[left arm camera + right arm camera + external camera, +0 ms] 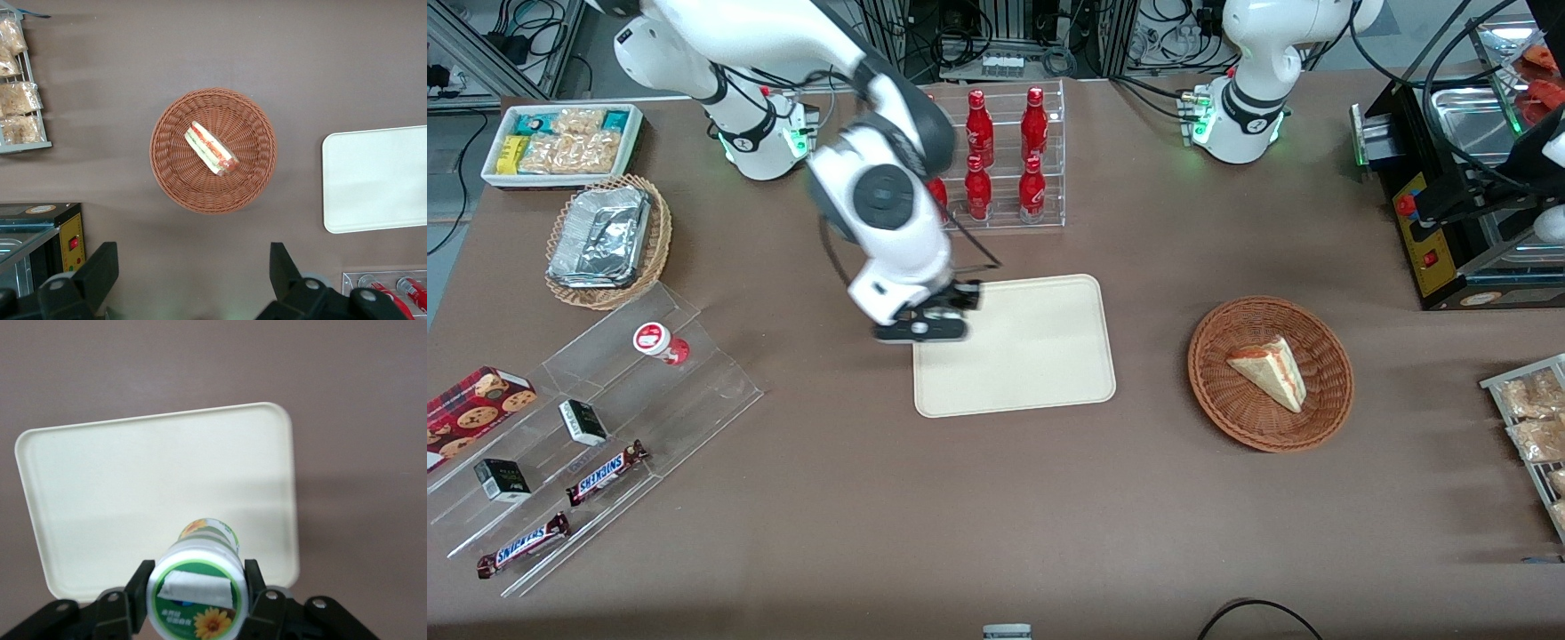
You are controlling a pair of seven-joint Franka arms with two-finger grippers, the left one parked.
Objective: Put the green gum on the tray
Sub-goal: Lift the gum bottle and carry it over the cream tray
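I have the jaws clamped on the green gum — one finger pressed to each side of the bottle, just under its white, green-ringed lid. From the wrist camera I see the bottle held upright, lid toward the lens, with the cream tray spread out below it. The bottle hangs over the tray's edge region, near a rounded corner; whether its base touches the tray I cannot tell.

In the front view the jaws sit at the tray's edge on the working arm's side, and the arm's body hides the gum from me there. The tray lies flat on the brown tabletop, its surface bare. A clear rack of red bottles stands farther from the front camera than the tray. A wicker basket holding a sandwich wedge sits toward the parked arm's end — well apart from the tray. The red-and-white lidded bottle rests on the clear stepped stand toward the working arm's end.
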